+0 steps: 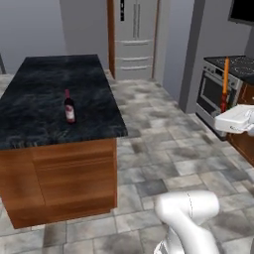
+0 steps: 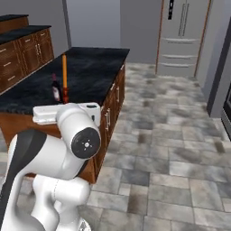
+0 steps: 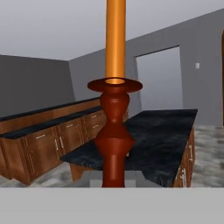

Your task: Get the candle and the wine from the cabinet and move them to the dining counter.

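The candle (image 3: 115, 39) is a thin orange taper in a dark red holder (image 3: 114, 131). It stands upright in my gripper (image 1: 224, 112), which is shut on the foot of the holder. I carry it above the floor beside the dining counter (image 1: 49, 84), a black marble-topped island on a wooden base. In the right base view the candle (image 2: 64, 72) rises over my white hand, in front of the island's near end (image 2: 90, 67). The wine (image 1: 69, 106), a dark bottle with a red-and-white label, stands upright near the island's front edge, also seen as the wine (image 2: 56, 89) just left of the candle. The cabinet is out of view.
A steel fridge (image 1: 134, 39) stands at the back between wooden panels. An oven with a black stovetop (image 1: 216, 92) is at the right wall. Brown base cabinets (image 2: 22, 49) under a black countertop run beyond the island. Grey tiled floor (image 2: 171, 135) lies open beside the island.
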Tool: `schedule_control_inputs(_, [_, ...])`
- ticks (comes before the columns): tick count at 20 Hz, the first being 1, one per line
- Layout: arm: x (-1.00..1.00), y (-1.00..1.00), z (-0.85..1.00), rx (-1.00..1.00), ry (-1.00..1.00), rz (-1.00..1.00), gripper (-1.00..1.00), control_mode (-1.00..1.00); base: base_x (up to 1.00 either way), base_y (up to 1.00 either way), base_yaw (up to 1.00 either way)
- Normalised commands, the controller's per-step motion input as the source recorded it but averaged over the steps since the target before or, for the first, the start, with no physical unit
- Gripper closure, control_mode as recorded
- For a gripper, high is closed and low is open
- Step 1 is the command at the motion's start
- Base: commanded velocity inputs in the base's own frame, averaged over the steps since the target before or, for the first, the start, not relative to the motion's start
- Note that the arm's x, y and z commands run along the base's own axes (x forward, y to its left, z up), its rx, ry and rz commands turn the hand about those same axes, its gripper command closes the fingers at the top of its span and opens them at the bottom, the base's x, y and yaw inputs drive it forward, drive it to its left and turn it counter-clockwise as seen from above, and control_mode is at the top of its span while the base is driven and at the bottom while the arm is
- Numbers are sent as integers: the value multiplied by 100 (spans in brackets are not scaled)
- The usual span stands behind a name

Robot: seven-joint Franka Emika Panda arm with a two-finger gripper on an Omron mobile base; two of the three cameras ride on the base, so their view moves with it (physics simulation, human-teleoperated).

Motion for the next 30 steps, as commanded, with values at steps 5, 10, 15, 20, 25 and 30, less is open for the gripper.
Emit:
schedule_control_inputs(5, [0,0,0,0,0,0,100,100,42,32,14])
schedule_control_inputs(10, [0,0,0,0,0,0,100,100,48,36,12])
schedule_control_inputs(15, [0,0,0,0,0,0,100,100,48,56,7])
schedule_control_inputs(20, [0,0,0,0,0,0,100,100,62,48,7])
schedule_control_inputs(25, [0,0,0,0,0,0,100,100,75,12,16])
schedule_control_inputs(30, [0,0,0,0,0,0,100,100,65,2,11])
